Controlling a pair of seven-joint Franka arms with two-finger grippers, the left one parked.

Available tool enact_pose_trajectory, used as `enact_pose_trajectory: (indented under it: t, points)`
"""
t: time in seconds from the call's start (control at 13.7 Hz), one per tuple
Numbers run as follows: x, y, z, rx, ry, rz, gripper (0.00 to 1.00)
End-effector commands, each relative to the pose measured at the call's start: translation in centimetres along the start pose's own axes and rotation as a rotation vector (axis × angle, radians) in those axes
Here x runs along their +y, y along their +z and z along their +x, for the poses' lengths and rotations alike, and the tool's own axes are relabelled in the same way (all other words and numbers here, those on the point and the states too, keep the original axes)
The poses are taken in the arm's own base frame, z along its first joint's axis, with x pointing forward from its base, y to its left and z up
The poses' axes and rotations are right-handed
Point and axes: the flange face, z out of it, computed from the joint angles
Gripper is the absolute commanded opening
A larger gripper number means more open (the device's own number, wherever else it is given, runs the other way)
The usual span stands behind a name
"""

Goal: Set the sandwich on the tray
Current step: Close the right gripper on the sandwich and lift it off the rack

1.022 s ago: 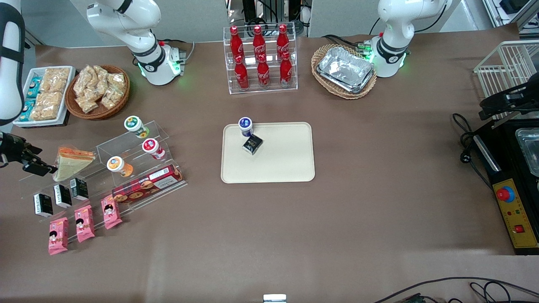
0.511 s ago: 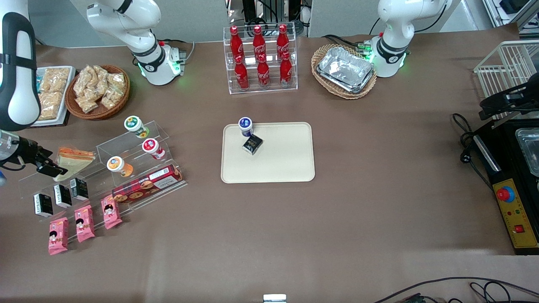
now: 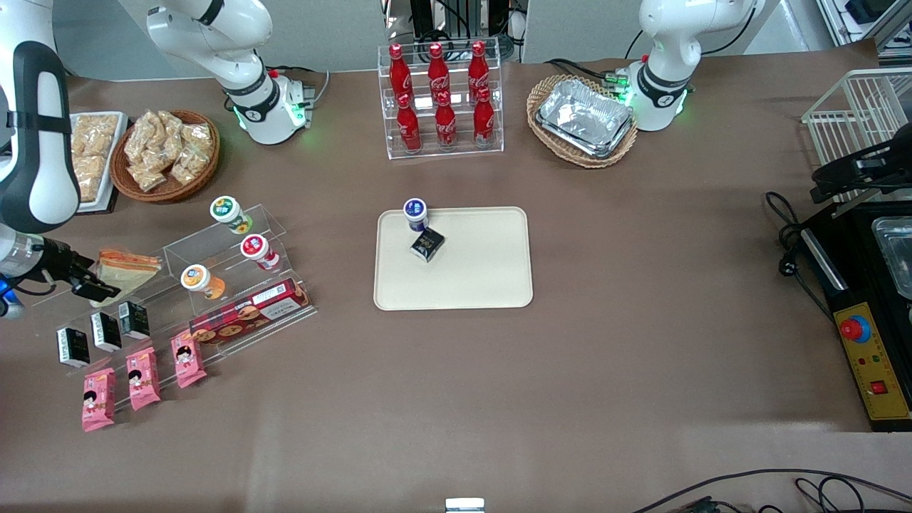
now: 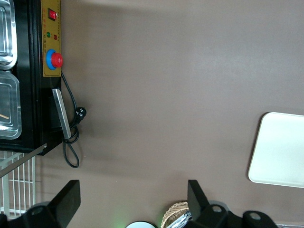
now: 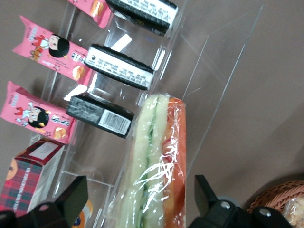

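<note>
The end effector (image 3: 92,285) sits at the working arm's end of the surface (image 3: 641,342), its fingers (image 5: 71,199) spread apart on either side of the sandwich (image 3: 125,269) without yet closing on it. The sandwich, wrapped in clear film with its orange and pale layers facing the wrist camera, stands on the upper step of a clear acrylic stand (image 3: 164,299). Nearer the front camera than the sandwich, three small black cartons (image 3: 105,330) lie on a lower step, and nearer still three pink snack packets (image 3: 142,377). The tray (image 3: 484,271) lies well apart from the sandwich, toward the middle of the surface, carrying a blue-lidded cup (image 3: 415,212) and a small dark box (image 3: 427,244).
</note>
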Motion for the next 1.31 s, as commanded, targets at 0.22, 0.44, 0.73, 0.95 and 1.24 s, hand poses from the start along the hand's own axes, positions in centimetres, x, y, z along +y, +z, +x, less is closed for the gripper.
enact_pose_trajectory:
  t: [0.22,0.44,0.73,0.95,1.24]
  points:
    - [0.6,2.1,-0.6,0.006,0.006,0.018,1.00]
    - [0.6,1.8,-0.4,0.010,0.013,0.022,0.62]
    - [0.1,0.8,-0.4,0.017,-0.019,0.036,0.00]
    - [-0.1,0.1,0.1,0.034,-0.081,0.039,0.00]
    - [-1.3,-4.7,1.1,-0.013,-0.097,0.021,0.00]
